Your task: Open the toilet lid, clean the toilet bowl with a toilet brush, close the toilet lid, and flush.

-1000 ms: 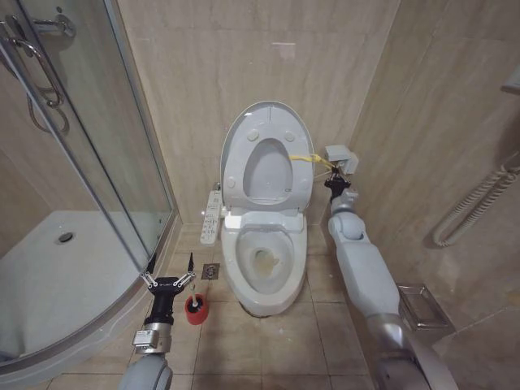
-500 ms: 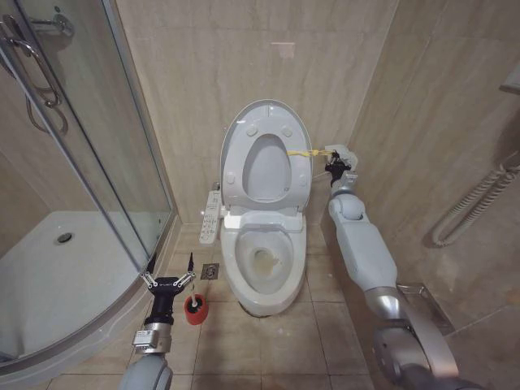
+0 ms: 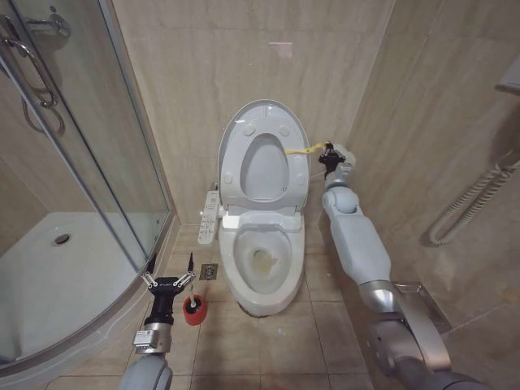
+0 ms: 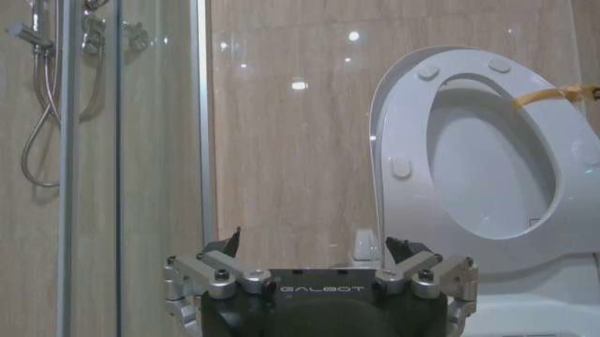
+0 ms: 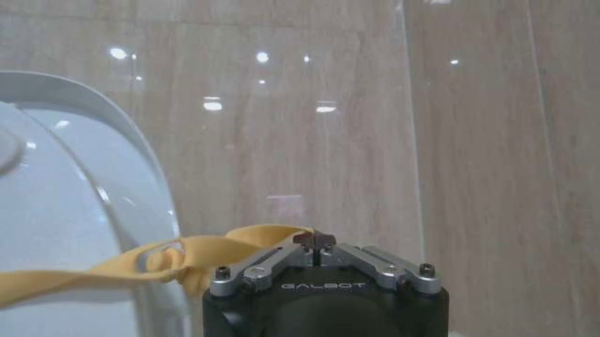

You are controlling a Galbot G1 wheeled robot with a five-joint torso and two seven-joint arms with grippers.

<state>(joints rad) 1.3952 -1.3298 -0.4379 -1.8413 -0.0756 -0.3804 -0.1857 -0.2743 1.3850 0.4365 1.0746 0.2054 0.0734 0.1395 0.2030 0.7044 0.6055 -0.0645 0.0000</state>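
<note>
At the far left of the head view stands the glass shower door [image 3: 97, 138], with the curved white shower tray [image 3: 57, 276] behind it. Just in front of the tray's edge, low over the tiled floor [image 3: 268, 341], hangs the left pincer [image 3: 168, 282], its fingers spread apart and holding nothing. In the left wrist view the same left pincer [image 4: 319, 256] shows both fingers wide, pointing toward the wall beside the raised lid.

Just right of the left pincer the toilet brush [image 3: 192, 288] stands upright in its small red holder cup [image 3: 193, 310] on the floor, close to the foot of the toilet. A floor drain [image 3: 210, 271] lies a little behind it. The long white button panel [image 3: 211, 218] is at the left side of the toilet, toward the back.

The toilet bowl [image 3: 264, 272] sits in the middle against the back wall, uncovered. The toilet lid [image 3: 264, 158] stands upright against the wall, with the seat ring raised along with it.

A yellow strap [image 3: 307, 149] runs from the lid's right edge to the right pincer [image 3: 327, 151], which is held up beside the lid at the end of the outstretched right arm. In the right wrist view the right pincer [image 5: 317, 242] has its tips together, clamped on the strap [image 5: 187, 253], which leads across to the lid's rim [image 5: 56, 210].
</note>
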